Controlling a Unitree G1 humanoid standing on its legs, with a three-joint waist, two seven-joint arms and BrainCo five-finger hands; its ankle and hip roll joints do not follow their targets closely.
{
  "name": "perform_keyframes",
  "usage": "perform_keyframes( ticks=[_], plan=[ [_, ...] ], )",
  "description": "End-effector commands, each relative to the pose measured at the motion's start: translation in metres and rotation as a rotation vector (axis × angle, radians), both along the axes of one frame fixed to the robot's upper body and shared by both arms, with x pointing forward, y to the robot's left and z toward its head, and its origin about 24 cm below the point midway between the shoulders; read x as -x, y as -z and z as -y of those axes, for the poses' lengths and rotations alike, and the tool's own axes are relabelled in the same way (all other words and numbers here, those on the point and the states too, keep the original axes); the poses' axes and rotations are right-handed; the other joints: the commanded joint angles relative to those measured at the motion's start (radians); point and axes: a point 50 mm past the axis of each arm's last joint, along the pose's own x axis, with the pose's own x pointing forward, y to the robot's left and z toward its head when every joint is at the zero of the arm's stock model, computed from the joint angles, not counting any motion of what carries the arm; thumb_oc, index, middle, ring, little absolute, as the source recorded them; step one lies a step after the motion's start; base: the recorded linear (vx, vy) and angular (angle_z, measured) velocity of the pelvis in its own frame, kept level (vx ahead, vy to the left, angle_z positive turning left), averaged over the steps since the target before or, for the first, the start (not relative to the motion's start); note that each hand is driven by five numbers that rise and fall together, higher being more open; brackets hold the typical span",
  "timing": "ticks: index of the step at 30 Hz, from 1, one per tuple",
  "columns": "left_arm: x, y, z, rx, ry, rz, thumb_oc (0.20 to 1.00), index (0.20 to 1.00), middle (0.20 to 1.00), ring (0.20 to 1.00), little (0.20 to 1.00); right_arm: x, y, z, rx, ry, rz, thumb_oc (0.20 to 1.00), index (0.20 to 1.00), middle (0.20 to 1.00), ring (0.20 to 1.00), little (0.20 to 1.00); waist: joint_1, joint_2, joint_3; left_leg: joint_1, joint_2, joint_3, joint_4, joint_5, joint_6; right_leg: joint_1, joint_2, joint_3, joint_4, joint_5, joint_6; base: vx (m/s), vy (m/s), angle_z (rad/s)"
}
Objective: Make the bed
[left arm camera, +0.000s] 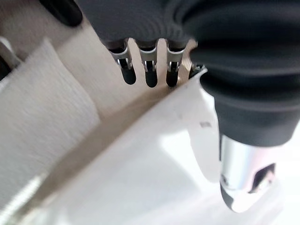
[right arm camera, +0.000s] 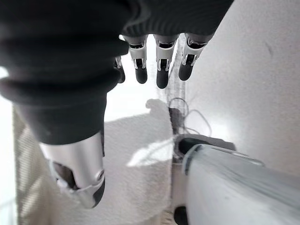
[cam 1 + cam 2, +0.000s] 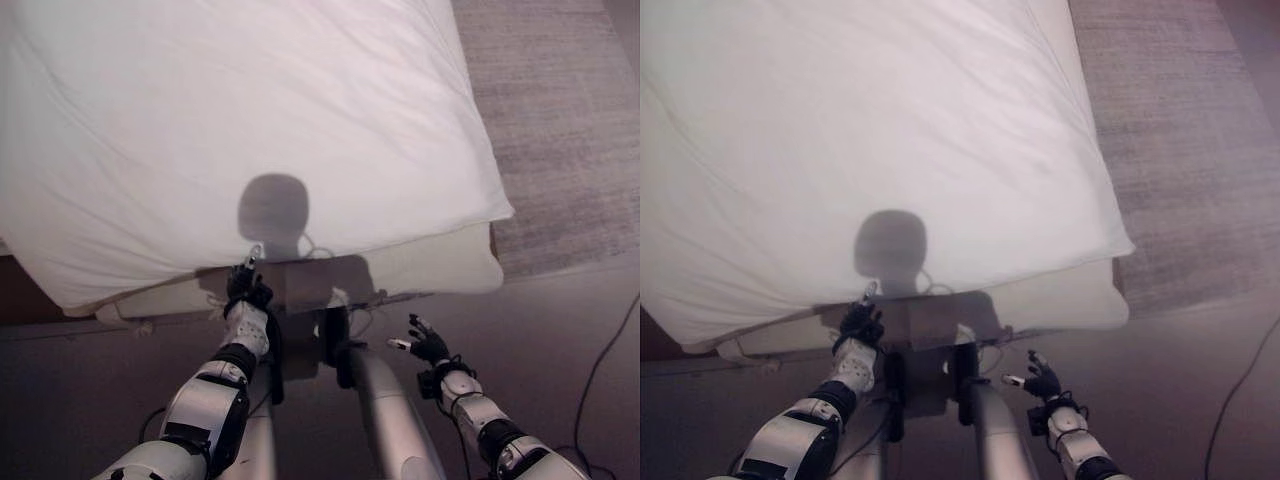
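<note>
A white duvet [image 3: 250, 120] lies spread over the bed, puffed and lightly creased, and its near edge hangs a little over the mattress [image 3: 440, 265], whose pale side shows below that edge. The duvet's near right corner reaches past the mattress corner towards a grey carpet [image 3: 560, 120] that lies along the right side of the bed. Near the left end of the duvet's near edge, a strip of the mattress side also shows under the overhang.

The left hand [image 3: 247, 285] is raised to the near edge of the duvet, close to the middle of that edge. In the left wrist view its fingers [image 1: 151, 75] are straight and spread, tips at the white cloth, with the thumb [image 1: 241, 183] out to one side and a fold of duvet lying between thumb and fingers; nothing is pinched.

The right hand [image 3: 428, 345] is held low, in front of the mattress and apart from the duvet, over the floor [image 3: 560, 320]. Its fingers [image 2: 161, 70] are relaxed and straight, the thumb [image 2: 79, 173] held apart, and it has hold of nothing
</note>
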Motion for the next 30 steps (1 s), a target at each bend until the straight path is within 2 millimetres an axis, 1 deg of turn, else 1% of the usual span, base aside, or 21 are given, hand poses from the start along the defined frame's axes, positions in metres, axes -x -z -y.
perform_keyframes(
  ticks=[1, 3, 5, 9, 11, 12, 14, 17, 18, 19, 21, 24, 25, 26, 27, 28, 29, 30],
  plan=[
    [-0.015, -0.031, -0.002, 0.036, -0.078, 0.126, 1.0, 1.0, 1.0, 1.0, 1.0, 0.004, -0.005, 0.011, 0.005, 0.023, 0.051, 1.0, 1.0, 1.0, 1.0, 1.0, -0.01, 0.018, -0.026, -0.04, -0.007, 0.02, 0.041, -0.015, -0.01, 0.005, -0.029, 0.033, -0.083, 0.083, 0.116, 0.02, 0.0, -0.04],
    [-0.017, -0.037, -0.013, 0.048, -0.122, 0.136, 1.0, 1.0, 1.0, 1.0, 1.0, 0.003, -0.006, 0.011, 0.004, 0.022, 0.057, 1.0, 1.0, 1.0, 1.0, 1.0, -0.015, 0.013, -0.024, -0.043, -0.004, 0.023, 0.042, -0.015, -0.014, 0.001, -0.028, 0.033, -0.087, 0.087, 0.117, 0.0, -0.003, -0.05],
    [-0.021, -0.048, -0.02, 0.064, -0.156, 0.167, 1.0, 1.0, 1.0, 1.0, 1.0, 0.003, -0.007, 0.012, -0.002, 0.025, 0.061, 1.0, 1.0, 1.0, 1.0, 1.0, -0.019, 0.01, -0.023, -0.051, 0.0, 0.025, 0.047, -0.015, -0.016, -0.006, -0.028, 0.034, -0.087, 0.089, 0.117, 0.0, -0.004, -0.05],
    [-0.027, -0.065, -0.023, 0.11, -0.208, 0.231, 1.0, 1.0, 1.0, 1.0, 1.0, 0.005, -0.006, 0.012, -0.003, 0.022, 0.058, 1.0, 1.0, 1.0, 1.0, 1.0, -0.022, 0.008, -0.027, -0.058, 0.007, 0.029, 0.051, -0.019, -0.018, -0.016, -0.028, 0.031, -0.084, 0.09, 0.118, 0.0, 0.0, -0.01],
    [-0.028, -0.07, -0.024, 0.108, -0.215, 0.244, 0.429, 0.429, 0.429, 0.429, 0.429, 0.007, -0.004, 0.011, -0.004, 0.022, 0.052, 1.0, 1.0, 1.0, 1.0, 1.0, -0.023, 0.008, -0.027, -0.061, 0.009, 0.03, 0.053, -0.018, -0.02, -0.017, -0.029, 0.03, -0.083, 0.09, 0.118, 0.0, -0.003, -0.09],
    [-0.029, -0.072, -0.024, 0.112, -0.218, 0.254, 0.2, 0.2, 0.2, 0.2, 0.2, 0.007, -0.004, 0.011, -0.005, 0.021, 0.053, 1.0, 1.0, 1.0, 1.0, 1.0, -0.022, 0.008, -0.027, -0.061, 0.009, 0.031, 0.053, -0.018, -0.021, -0.018, -0.029, 0.029, -0.082, 0.09, 0.118, 0.0, -0.009, -0.07],
    [-0.031, -0.079, -0.019, 0.126, -0.22, 0.284, 0.2, 0.2, 0.2, 0.2, 0.2, 0.007, -0.003, 0.009, -0.011, 0.017, 0.051, 1.0, 1.0, 1.0, 1.0, 1.0, -0.02, 0.008, -0.028, -0.064, 0.008, 0.031, 0.052, -0.016, -0.023, -0.02, -0.031, 0.027, -0.082, 0.093, 0.119, 0.0, -0.004, -0.02],
    [-0.032, -0.083, -0.014, 0.142, -0.218, 0.307, 0.2, 0.2, 0.2, 0.2, 0.2, 0.007, -0.003, 0.005, -0.027, 0.008, 0.053, 1.0, 1.0, 1.0, 1.0, 1.0, -0.017, 0.011, -0.03, -0.067, 0.009, 0.03, 0.054, -0.017, -0.021, -0.024, -0.031, 0.026, -0.079, 0.09, 0.117, 0.0, 0.0, 0.0],
    [-0.033, -0.09, -0.006, 0.169, -0.208, 0.353, 0.2, 0.2, 0.2, 0.2, 0.2, 0.006, -0.005, 0.0, -0.04, -0.007, 0.063, 1.0, 1.0, 1.0, 1.0, 1.0, -0.014, 0.013, -0.03, -0.064, 0.009, 0.03, 0.05, -0.016, -0.021, -0.023, -0.031, 0.024, -0.08, 0.089, 0.116, 0.0, 0.0, 0.0],
    [-0.033, -0.089, -0.006, 0.17, -0.208, 0.353, 0.2, 0.2, 0.2, 0.2, 0.2, 0.007, -0.005, 0.001, -0.04, -0.006, 0.063, 1.0, 1.0, 1.0, 1.0, 1.0, -0.014, 0.013, -0.03, -0.063, 0.009, 0.03, 0.05, -0.016, -0.021, -0.022, -0.031, 0.024, -0.08, 0.089, 0.115, 0.0, 0.0, 0.0],
    [-0.033, -0.095, 0.004, 0.183, -0.186, 0.392, 0.2, 0.2, 0.2, 0.2, 0.2, 0.005, -0.007, -0.003, -0.053, -0.016, 0.073, 1.0, 1.0, 1.0, 1.0, 1.0, -0.01, 0.014, -0.025, -0.061, 0.008, 0.03, 0.046, -0.014, -0.021, -0.02, -0.032, 0.022, -0.084, 0.091, 0.116, 0.0, 0.0, 0.0],
    [-0.03, -0.1, 0.023, 0.227, -0.154, 0.452, 0.2, 0.2, 0.2, 0.2, 0.2, 0.002, -0.012, -0.011, -0.14, 0.002, 0.101, 1.0, 1.0, 1.0, 1.0, 1.0, -0.001, 0.017, -0.015, -0.055, 0.005, 0.028, 0.04, -0.01, -0.02, -0.011, -0.033, 0.02, -0.092, 0.095, 0.116, 0.0, 0.0, 0.0],
    [-0.029, -0.099, 0.024, 0.226, -0.153, 0.45, 0.2, 0.2, 0.2, 0.2, 0.2, 0.003, -0.012, -0.01, -0.142, 0.004, 0.099, 1.0, 1.0, 1.0, 1.0, 1.0, 0.001, 0.018, -0.014, -0.052, 0.005, 0.028, 0.039, -0.009, -0.02, -0.008, -0.033, 0.019, -0.094, 0.095, 0.116, 0.0, 0.0, 0.0],
    [-0.025, -0.103, 0.037, 0.265, -0.121, 0.498, 0.2, 0.2, 0.2, 0.2, 0.2, -0.001, -0.017, -0.02, -0.219, -0.003, 0.119, 1.0, 1.0, 1.0, 1.0, 1.0, 0.012, 0.022, -0.003, -0.045, 0.002, 0.025, 0.034, -0.006, -0.019, 0.002, -0.035, 0.015, -0.1, 0.097, 0.116, 0.0, 0.0, 0.0],
    [-0.023, -0.106, 0.042, 0.287, -0.107, 0.527, 0.2, 0.2, 0.2, 0.2, 0.2, -0.004, -0.02, -0.024, -0.255, 0.003, 0.132, 1.0, 1.0, 1.0, 1.0, 1.0, 0.016, 0.023, 0.002, -0.046, -0.001, 0.023, 0.031, -0.004, -0.018, 0.002, -0.036, 0.013, -0.102, 0.1, 0.116, 0.0, 0.0, 0.0],
    [-0.022, -0.105, 0.043, 0.286, -0.107, 0.526, 0.2, 0.2, 0.2, 0.2, 0.2, -0.004, -0.02, -0.024, -0.257, 0.004, 0.13, 1.0, 1.0, 1.0, 1.0, 1.0, 0.017, 0.023, 0.001, -0.045, -0.001, 0.023, 0.03, -0.003, -0.018, 0.003, -0.036, 0.013, -0.103, 0.101, 0.116, -0.01, -0.026, 0.04],
    [-0.014, -0.115, 0.064, 0.365, -0.04, 0.61, 0.2, 0.2, 0.2, 0.2, 0.2, -0.011, -0.026, -0.038, -0.42, 0.043, 0.14, 1.0, 1.0, 1.0, 1.0, 1.0, 0.039, 0.032, 0.027, -0.028, -0.009, 0.018, 0.015, 0.0, -0.018, 0.021, -0.038, 0.004, -0.114, 0.103, 0.117, -0.02, -0.02, 0.05],
    [-0.014, -0.115, 0.064, 0.364, -0.039, 0.61, 0.2, 0.2, 0.2, 0.2, 0.2, -0.012, -0.026, -0.038, -0.422, 0.043, 0.14, 1.0, 1.0, 1.0, 1.0, 1.0, 0.039, 0.032, 0.026, -0.03, -0.01, 0.018, 0.012, 0.006, -0.018, 0.019, -0.039, 0.004, -0.117, 0.108, 0.117, -0.02, -0.021, 0.12]
  ],
)
